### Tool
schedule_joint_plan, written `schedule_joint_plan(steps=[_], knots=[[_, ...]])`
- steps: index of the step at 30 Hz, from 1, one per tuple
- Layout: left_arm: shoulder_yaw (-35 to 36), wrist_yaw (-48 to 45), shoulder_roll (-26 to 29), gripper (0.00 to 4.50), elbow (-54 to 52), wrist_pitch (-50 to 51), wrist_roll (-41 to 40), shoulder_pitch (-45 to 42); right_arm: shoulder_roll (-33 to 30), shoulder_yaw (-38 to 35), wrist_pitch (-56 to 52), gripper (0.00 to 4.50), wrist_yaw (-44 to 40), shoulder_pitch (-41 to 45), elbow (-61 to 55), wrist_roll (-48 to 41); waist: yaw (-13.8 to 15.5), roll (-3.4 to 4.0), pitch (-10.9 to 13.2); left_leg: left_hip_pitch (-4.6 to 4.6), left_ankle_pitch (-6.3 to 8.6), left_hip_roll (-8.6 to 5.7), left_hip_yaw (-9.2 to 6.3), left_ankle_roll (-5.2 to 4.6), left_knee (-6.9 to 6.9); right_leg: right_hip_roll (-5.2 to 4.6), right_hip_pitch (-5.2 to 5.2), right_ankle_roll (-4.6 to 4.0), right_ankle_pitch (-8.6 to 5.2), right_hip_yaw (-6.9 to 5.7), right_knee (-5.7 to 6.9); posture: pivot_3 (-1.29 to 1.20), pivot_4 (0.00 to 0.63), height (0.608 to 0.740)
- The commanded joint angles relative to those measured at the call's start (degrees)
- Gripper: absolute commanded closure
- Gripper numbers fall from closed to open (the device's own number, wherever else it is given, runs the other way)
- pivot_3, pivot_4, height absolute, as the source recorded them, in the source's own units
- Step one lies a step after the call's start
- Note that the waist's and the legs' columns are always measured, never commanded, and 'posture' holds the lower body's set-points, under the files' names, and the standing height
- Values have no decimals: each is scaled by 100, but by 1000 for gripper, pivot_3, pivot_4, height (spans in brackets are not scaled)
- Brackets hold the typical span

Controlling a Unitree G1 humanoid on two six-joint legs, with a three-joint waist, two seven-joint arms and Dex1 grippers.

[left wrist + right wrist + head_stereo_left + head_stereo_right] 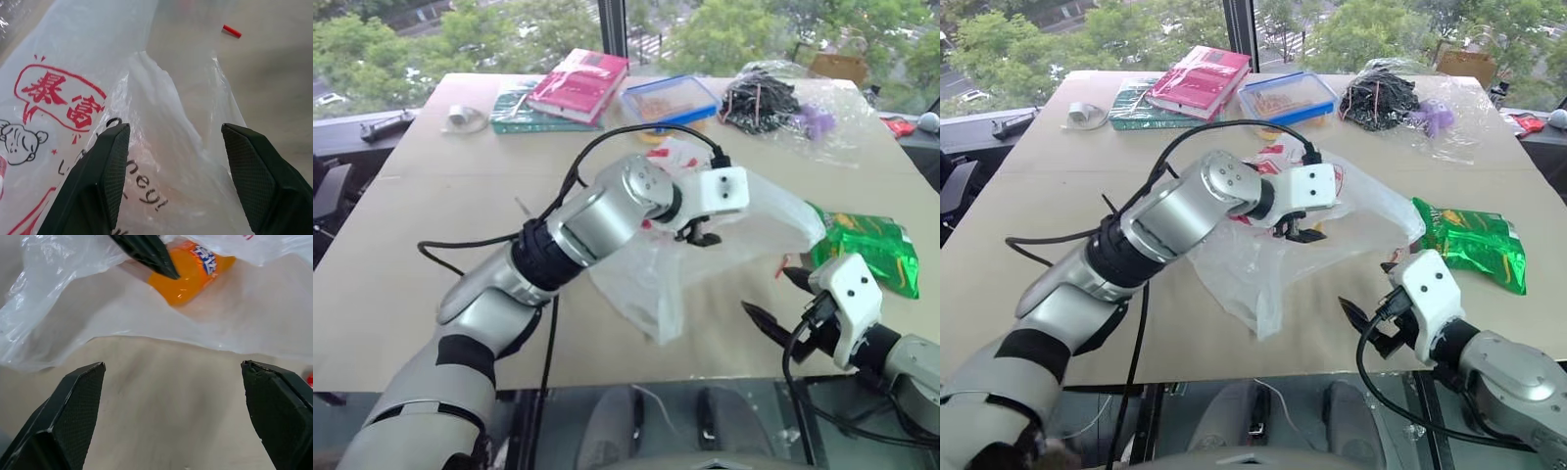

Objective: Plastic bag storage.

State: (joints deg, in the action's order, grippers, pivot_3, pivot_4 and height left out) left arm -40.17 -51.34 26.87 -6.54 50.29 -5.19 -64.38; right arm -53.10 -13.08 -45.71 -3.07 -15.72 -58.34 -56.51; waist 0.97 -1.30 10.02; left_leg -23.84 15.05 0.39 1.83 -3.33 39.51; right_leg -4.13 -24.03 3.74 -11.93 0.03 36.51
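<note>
The left gripper (pixel 1295 231) is seen poised over the plastic bag (pixel 1253 264), a large thin translucent white bag with red print, crumpled into soft creases on the tan tabletop (pixel 1058 196) near its middle. Its two black fingers (pixel 105 171), wedge-shaped with finely cross-hatched pads, are spread well apart on either side of a raised fold of the film; nothing is clamped between them, and contact with the bag cannot be confirmed. The right gripper (pixel 1371 299) is held low beside the bag's near edge, its fingers (pixel 73 406) parted wide, with bare tabletop between them and nothing gripped. An orange bottle with a blue and white label (pixel 188 274) is seen lying by the bag's edge, under one black fingertip of the other gripper. A shiny green crinkled snack packet (pixel 1474 245) lies to the right of the bag. At the far edge are found a pink book (pixel 1197 80), a blue-rimmed clear plastic box (pixel 1293 96) and a clear crinkly bag of black sticks (pixel 1391 98).
</note>
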Motion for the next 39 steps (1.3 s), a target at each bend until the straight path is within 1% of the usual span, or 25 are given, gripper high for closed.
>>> schedule_joint_plan(steps=[1,2,4,5,7,8,10,12,13,15,17,19,20,22,24,25,27,29,30,32,33,35,37,39], knots=[[648,127,-345,1361,96,173,-181,9,-13,-149,174,0,20,-76,-166,-10,-9,-2,1,-2,1,0,0,-1,1,0,0,1,1,0,-3,0,150,740],[827,121,-462,1361,172,423,-317,-3,31,-202,175,0,18,-88,-166,14,-9,-2,1,-2,1,0,1,-3,2,0,0,9,5,0,-3,0,150,740],[1742,134,-1024,1361,647,988,-990,-113,202,-352,297,0,-83,-73,-68,224,-10,-2,1,-1,1,1,0,-2,3,1,0,15,7,-1,-1,0,150,740],[2069,238,-1218,1361,900,1364,-1131,-230,350,-443,415,0,-111,-30,29,251,-10,-2,1,-1,1,1,-1,-2,4,1,0,28,0,-3,-1,0,150,740],[2376,409,-1491,1361,1286,1569,-1221,-408,562,-672,612,0,-317,43,347,241,-15,-4,2,-1,1,1,-3,-3,8,3,1,37,-4,-5,0,0,150,740],[2516,465,-1533,1361,1323,1699,-1295,-411,634,-776,683,0,-450,20,442,265,-20,-3,1,0,2,-2,-3,-3,9,3,4,39,-5,-4,0,0,150,740],[2956,623,-1682,1361,1560,2398,-1544,-485,753,-1026,789,0,-701,-14,668,223,-29,0,0,3,3,-2,1,-4,8,3,4,39,-4,1,0,0,150,740],[3219,747,-1733,1361,1687,2809,-1695,-570,720,-1203,799,0,-936,47,930,239,-34,0,0,3,3,0,1,-5,7,6,3,32,-1,0,1,0,150,740],[3267,759,-1709,1361,1715,2923,-1750,-598,630,-1246,748,0,-1036,131,1062,266,-34,-1,1,3,3,0,1,-5,7,6,2,30,1,0,2,0,150,740],[2950,617,-1438,1361,1342,2724,-1755,-423,415,-1255,715,0,-1358,227,1292,466,-36,0,1,3,3,0,3,-5,7,5,1,22,6,1,2,0,150,740],[2370,423,-1000,1361,514,2075,-1585,-119,273,-1320,726,0,-1666,185,1420,609,-41,1,1,4,3,0,5,-5,6,5,0,20,6,4,4,0,150,740],[1804,55,-427,1361,-276,813,-1190,202,205,-1239,746,0,-1829,355,1574,718,-36,3,0,8,3,3,6,-4,-7,5,-1,17,7,9,3,0,150,740],[1546,45,-125,1361,-636,-52,-790,438,228,-1203,774,0,-1894,475,1673,739,-36,3,0,9,2,4,9,-2,-11,4,-3,15,7,13,3,0,150,740],[1188,215,423,1361,-759,-2051,154,912,299,-874,726,0,-1860,950,1875,850,-37,8,-2,13,1,4,16,1,-11,0,-4,12,8,18,1,0,150,740],[1053,469,713,1361,-785,-3649,821,1342,308,-729,661,0,-1958,1279,2000,846,-21,11,-4,14,1,3,28,0,-9,-2,-5,-6,-2,31,0,0,150,740],[1056,561,791,1361,-766,-4221,1027,1522,294,-688,641,0,-2067,1397,2060,828,-10,11,-4,17,2,2,31,-1,-10,-4,-4,-9,-2,33,0,0,150,740],[1114,480,882,1361,-759,-4655,1106,1853,242,-562,677,0,-2322,1429,2210,992,34,9,-3,11,2,1,29,-3,-8,-9,-4,-10,-2,28,-1,0,150,740],[1229,342,856,1361,-818,-4534,1002,2087,177,-397,747,0,-2463,1337,2320,1340,73,9,-4,7,6,-1,27,-10,-4,-12,-2,-9,-2,22,-7,0,150,740],[1319,273,801,1361,-902,-4133,878,2109,203,-433,729,0,-2489,1314,2292,1350,85,9,-4,7,9,-1,28,-15,-4,-12,1,-8,-2,20,-12,0,150,740],[1570,24,656,1361,-984,-3032,333,1995,343,-618,615,0,-2458,1435,2217,1076,84,9,-3,0,13,-2,33,-21,2,-11,0,11,8,21,-15,0,150,740],[1654,-79,608,1361,-1007,-2645,145,1938,387,-680,576,0,-2451,1483,2202,990,69,9,-3,-1,13,-2,33,-22,4,-9,0,17,11,21,-15,0,150,740],[1760,-260,554,1361,-934,-2215,-54,1803,400,-697,545,0,-2481,1551,2244,1000,41,9,-3,1,14,0,32,-22,8,-5,0,21,11,20,-13,0,150,740],[1762,-550,574,1361,-988,-1770,-305,1672,373,-541,586,0,-2504,1554,2345,1249,19,9,-3,5,13,0,26,-22,8,-1,2,21,10,15,-8,0,150,740],[1838,-881,643,1361,-1128,-1144,-745,1562,444,-463,514,0,-2445,1631,2257,1213,-17,9,-4,6,13,1,26,-22,8,0,2,22,10,16,-6,0,150,740]])
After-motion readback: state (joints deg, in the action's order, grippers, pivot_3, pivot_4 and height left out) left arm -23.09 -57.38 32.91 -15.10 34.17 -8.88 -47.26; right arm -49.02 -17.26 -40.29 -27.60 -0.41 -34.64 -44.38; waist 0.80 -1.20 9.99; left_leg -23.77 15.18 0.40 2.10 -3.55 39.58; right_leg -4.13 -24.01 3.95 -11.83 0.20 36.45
